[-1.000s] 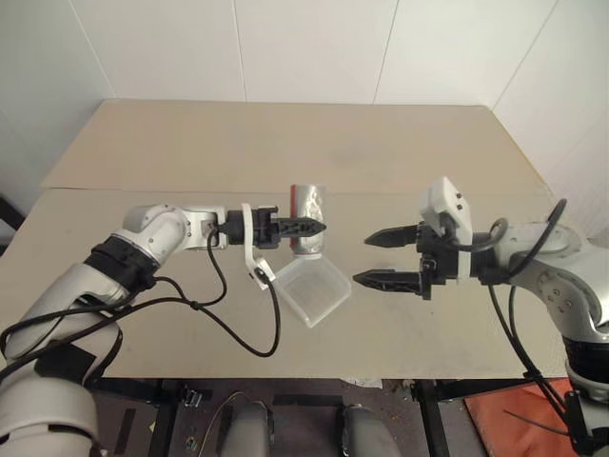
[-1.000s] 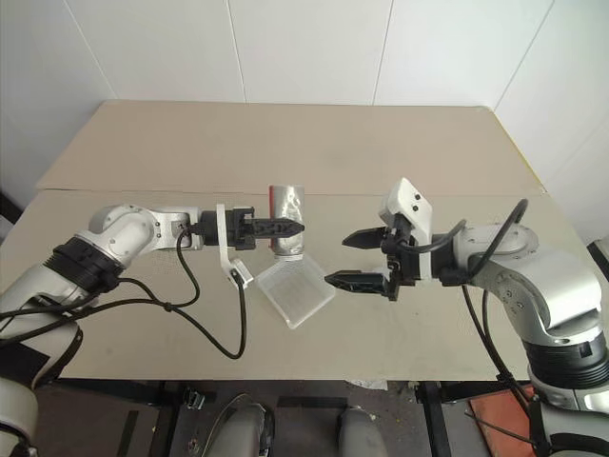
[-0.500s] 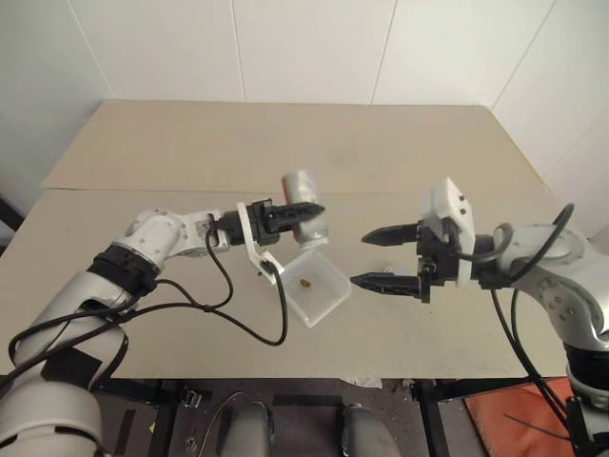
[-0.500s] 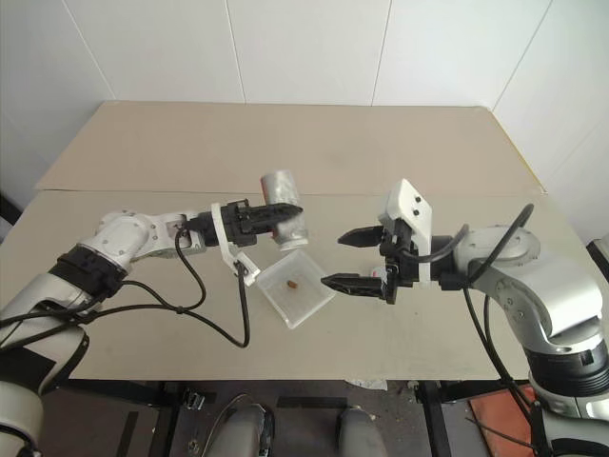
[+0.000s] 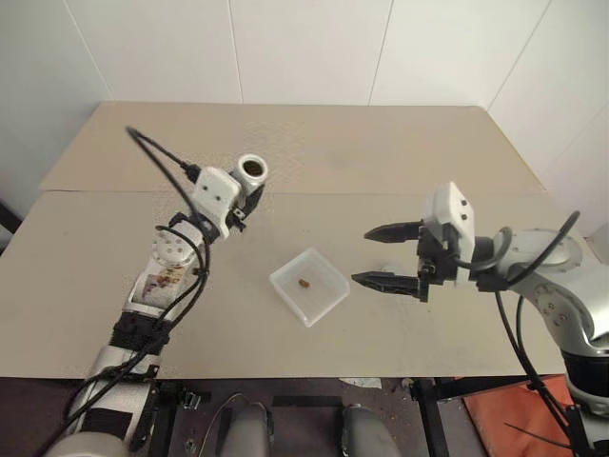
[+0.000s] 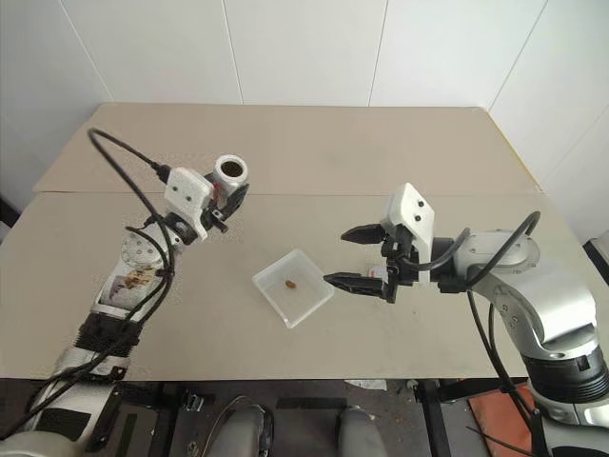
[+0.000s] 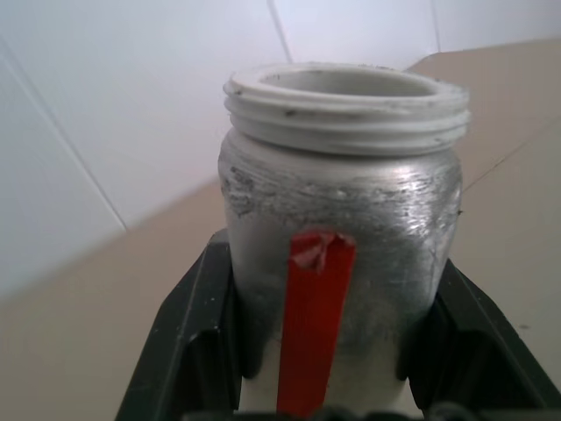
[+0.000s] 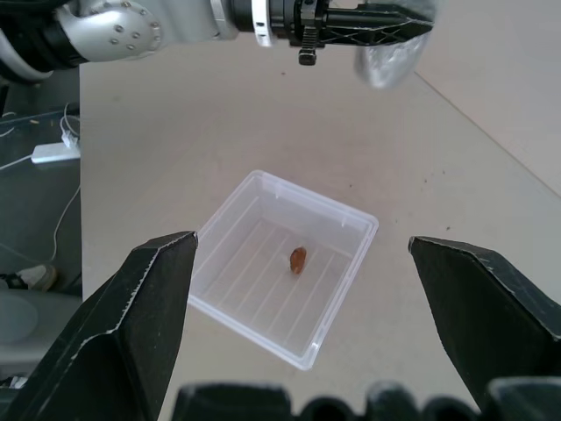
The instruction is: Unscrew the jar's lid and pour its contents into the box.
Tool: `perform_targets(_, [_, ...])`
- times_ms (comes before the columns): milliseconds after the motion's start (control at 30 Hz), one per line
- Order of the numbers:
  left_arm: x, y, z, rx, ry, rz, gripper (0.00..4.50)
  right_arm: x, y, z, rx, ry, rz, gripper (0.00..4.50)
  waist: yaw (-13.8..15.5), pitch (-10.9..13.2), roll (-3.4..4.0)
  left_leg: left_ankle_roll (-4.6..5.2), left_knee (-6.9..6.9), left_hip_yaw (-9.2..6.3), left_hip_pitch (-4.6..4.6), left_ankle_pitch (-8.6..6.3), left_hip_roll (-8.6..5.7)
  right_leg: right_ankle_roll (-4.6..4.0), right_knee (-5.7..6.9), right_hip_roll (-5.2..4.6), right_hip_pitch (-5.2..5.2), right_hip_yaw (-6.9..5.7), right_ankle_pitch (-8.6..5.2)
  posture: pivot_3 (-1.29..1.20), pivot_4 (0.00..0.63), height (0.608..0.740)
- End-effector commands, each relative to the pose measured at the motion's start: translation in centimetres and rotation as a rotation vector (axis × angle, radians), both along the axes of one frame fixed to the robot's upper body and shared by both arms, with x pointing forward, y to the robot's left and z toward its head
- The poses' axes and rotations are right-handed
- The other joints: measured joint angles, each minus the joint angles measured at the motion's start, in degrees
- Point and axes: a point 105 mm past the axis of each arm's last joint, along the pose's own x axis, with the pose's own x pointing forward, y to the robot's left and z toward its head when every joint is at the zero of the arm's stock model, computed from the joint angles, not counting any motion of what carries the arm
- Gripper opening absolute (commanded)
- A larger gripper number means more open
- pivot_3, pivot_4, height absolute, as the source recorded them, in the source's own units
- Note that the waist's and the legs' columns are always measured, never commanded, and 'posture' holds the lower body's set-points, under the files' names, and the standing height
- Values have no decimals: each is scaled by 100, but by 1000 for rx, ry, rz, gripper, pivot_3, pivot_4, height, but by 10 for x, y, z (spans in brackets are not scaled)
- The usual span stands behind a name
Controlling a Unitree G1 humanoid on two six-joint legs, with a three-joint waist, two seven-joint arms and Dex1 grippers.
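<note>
While the nugget lies in the box, we hold the jar upright and open-mouthed well off to the left.

Jar: the jar (image 5: 252,171) stands mouth-up between the fingers of our left gripper (image 5: 249,190), raised above the table (image 5: 400,152), its long axis near vertical; the threaded rim is bare, no lid on it, and a red strip runs down its silvery side in the left wrist view.

Left gripper: pinched tight on the jar's body, one black finger (image 7: 188,342) on each flank.

Box: the box (image 5: 308,285) sits flat on the table, near the middle, between our two arms.

Contents: one small brown nugget (image 5: 304,282) rests on the box floor, apart from every wall.

Right gripper: our right gripper (image 5: 388,255) hangs just beside the box, pointing across at it, its two fingers spread wide with nothing between them.

Key relation: from the jar, the box lies toward our right and nearer the robot, well apart and lower; the right gripper is far the closer of the two to the box, the left far the closer to the jar.

Lid: we cannot pick it out anywhere on the table.

Stage, as we judge it: the pour looks done, since the nugget is in the box and the jar's mouth faces up.

Next, as we judge it: the jar wants setting down upright on the bare table to the left of the box.

Risk: a tilted release could tip the jar.
</note>
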Motion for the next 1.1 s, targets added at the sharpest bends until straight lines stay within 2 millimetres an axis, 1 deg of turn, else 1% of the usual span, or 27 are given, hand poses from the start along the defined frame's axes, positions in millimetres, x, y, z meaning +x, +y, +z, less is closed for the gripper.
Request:
perform_targets(33, [-1, 6, -3, -85, 51, 14, 2078, 1, 2, 14, 21, -71, 8, 4488, -5, 0, 0, 0, -1, 0, 1, 0, 0, 0, 0, 0, 1, 0, 0, 0, 150, 740])
perform_targets(100, [0, 8, -12, -104, 86, 26, 2078, 2, 3, 14, 24, -74, 7, 4488, -5, 0, 0, 0, -1, 0, 1, 0, -1, 0, -1, 0, 1, 1, 0, 0, 150, 740])
perform_targets(167, [-1, 9, -18, -139, 111, 21, 2078, 2, 3, 15, 27, -77, 8, 4488, -4, 0, 0, 0, -1, 0, 1, 0, -1, 0, -1, 0, 0, 1, 0, 0, 150, 740])
perform_targets(300, [-3, 12, -34, -140, 117, 46, 2078, 1, 5, 15, 33, -79, 9, 4488, 0, 0, 0, 0, -1, 0, 1, 0, -1, -1, -2, 0, 1, 1, 0, 0, 150, 740])
perform_targets(533, [-9, 16, -52, -162, 118, 78, 2078, -1, 7, 14, 35, -80, 16, 4488, 6, -1, -1, 0, -2, 1, 2, 0, -1, -1, -2, -1, 0, 3, 0, 0, 150, 740])
perform_targets(600, [-9, 18, -56, -170, 134, 95, 2683, -1, 7, 14, 34, -80, 18, 4500, 4, -2, 0, 0, -2, 1, 5, 0, -1, -1, -2, -1, 3, 3, 1, 0, 150, 740])
perform_targets(667, [-14, 21, -57, -166, 138, 95, 3250, -1, 8, 14, 30, -81, 19, 4500, -6, -2, 0, 0, -2, 1, 8, 0, -1, -1, -2, 0, 5, 4, 1, 0, 150, 740])
perform_targets(767, [-25, 28, -59, -146, 144, 95, 4332, -1, 7, 13, 27, -80, 20, 4500, -36, -2, 0, 0, -5, 3, 9, 0, 0, -1, -2, 0, 3, 7, 1, 0, 150, 740])
perform_targets(800, [-28, 30, -59, -138, 145, 98, 4486, -1, 7, 13, 26, -79, 20, 4500, -40, -2, 0, 0, -6, 2, 8, 0, 0, -1, -2, 0, 2, 7, 1, 0, 150, 740])
perform_targets(900, [-37, 36, -57, -111, 144, 95, 4486, -1, 6, 12, 22, -77, 17, 4500, -40, -2, 0, 0, -5, 2, 10, 0, 0, -1, -1, -1, 4, 7, 1, 0, 150, 740])
perform_targets(967, [-50, 44, -52, -65, 144, 75, 4486, -1, 5, 12, 19, -77, 15, 4500, -42, -2, -1, 0, -5, 2, 13, 0, 1, -1, -2, -1, 7, 6, 0, 0, 150, 740])
perform_targets(1033, [-69, 50, -46, -12, 155, 25, 4486, 0, 3, 11, 15, -75, 9, 4500, -64, -2, -1, 0, -9, 4, 14, 0, 1, -1, -4, -1, 5, 9, 0, 0, 150, 740])
perform_targets(1100, [-91, 53, -42, 40, 187, -74, 4486, 2, -1, 11, 9, -75, -2, 4500, -73, -3, 0, 0, -14, 7, 15, -1, 3, -2, -3, 0, -1, 14, 0, 0, 150, 740])
